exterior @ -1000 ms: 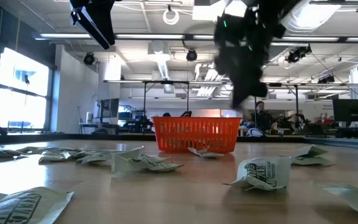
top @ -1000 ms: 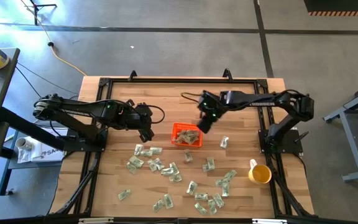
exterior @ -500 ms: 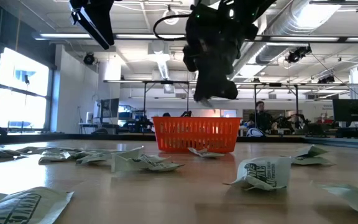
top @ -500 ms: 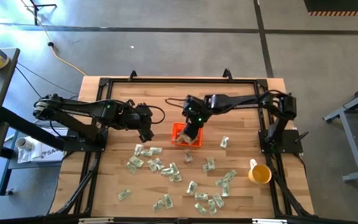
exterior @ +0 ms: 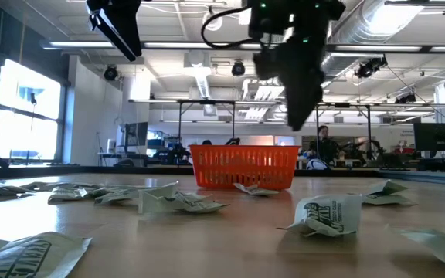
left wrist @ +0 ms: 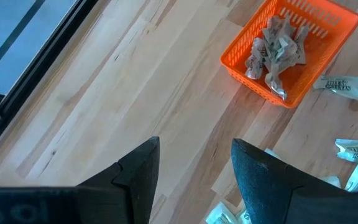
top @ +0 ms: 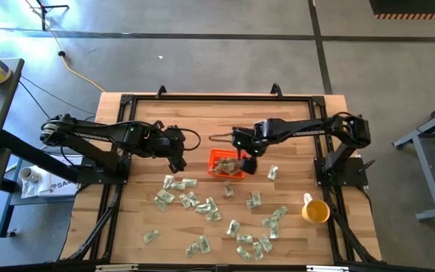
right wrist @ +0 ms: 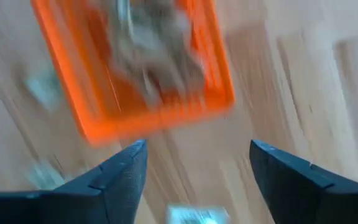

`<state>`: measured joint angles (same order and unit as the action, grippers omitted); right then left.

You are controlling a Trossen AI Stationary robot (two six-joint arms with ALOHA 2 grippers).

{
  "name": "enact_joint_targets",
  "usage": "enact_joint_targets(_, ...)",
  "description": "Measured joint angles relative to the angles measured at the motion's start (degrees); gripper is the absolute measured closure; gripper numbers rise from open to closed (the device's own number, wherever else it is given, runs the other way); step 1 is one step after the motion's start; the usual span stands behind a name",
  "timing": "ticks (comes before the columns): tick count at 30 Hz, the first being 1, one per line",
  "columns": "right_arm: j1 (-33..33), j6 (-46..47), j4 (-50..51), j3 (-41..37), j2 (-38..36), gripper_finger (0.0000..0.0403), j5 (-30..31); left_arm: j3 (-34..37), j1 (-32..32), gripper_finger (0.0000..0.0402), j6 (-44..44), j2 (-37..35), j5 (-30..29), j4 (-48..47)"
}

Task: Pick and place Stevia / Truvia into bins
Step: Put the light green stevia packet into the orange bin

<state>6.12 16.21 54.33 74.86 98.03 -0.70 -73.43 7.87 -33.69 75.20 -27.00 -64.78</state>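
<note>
The orange bin [top: 226, 164] stands mid-table with several crumpled Stevia / Truvia sachets [left wrist: 276, 50] lying inside it. Many more sachets [top: 202, 204] lie flat on the wood toward the near edge. My right gripper [top: 246, 162] hangs open above the bin's right side [exterior: 300, 117], pointing down, and the right wrist view shows nothing between its fingers [right wrist: 197, 144]. My left gripper [top: 177, 160] waits open in the air to the left of the bin [left wrist: 196, 142], also with nothing between its fingers.
A yellow cup [top: 316, 211] stands near the right edge. One sachet [top: 273, 173] lies just right of the bin, another [exterior: 257, 188] against its near wall. A black frame [top: 217, 97] rims the table. People show in the room behind [exterior: 324, 143].
My right gripper swung toward the table's left until it was over the bin, then drew back to the bin's right side and rolled. The pale sachet that showed at its fingertips half a second ago is gone from them.
</note>
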Motion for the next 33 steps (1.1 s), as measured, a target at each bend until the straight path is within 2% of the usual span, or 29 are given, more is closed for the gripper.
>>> enact_joint_targets(5,-1.99,-8.76,7.46,-4.28,-2.46,0.0135,2.98,0.00,-0.01,0.0170,-0.61,0.00,0.00,0.36)
enact_joint_targets(8,-3.10,-12.81,8.44,-8.96,-3.24,0.0144,5.32,0.00,-0.01,0.0170,-1.12,0.00,0.00,0.37)
enact_joint_targets(13,-4.34,-18.03,4.50,-17.13,-3.29,0.0155,3.91,0.00,-0.01,0.0170,-1.29,0.00,0.00,0.38)
enact_joint_targets(19,-5.34,-21.37,-0.52,-22.33,-3.29,0.0159,5.14,0.00,0.00,0.0170,-2.43,0.00,0.00,0.38)
enact_joint_targets(27,-5.54,-27.95,-7.20,-24.51,-3.29,0.0160,6.77,0.00,-0.01,0.0170,-2.59,0.00,0.00,0.36)
enact_joint_targets(33,-5.03,-29.16,-9.24,-24.51,-3.26,0.0163,3.16,0.00,-0.01,0.0170,-2.60,0.00,0.00,0.38)
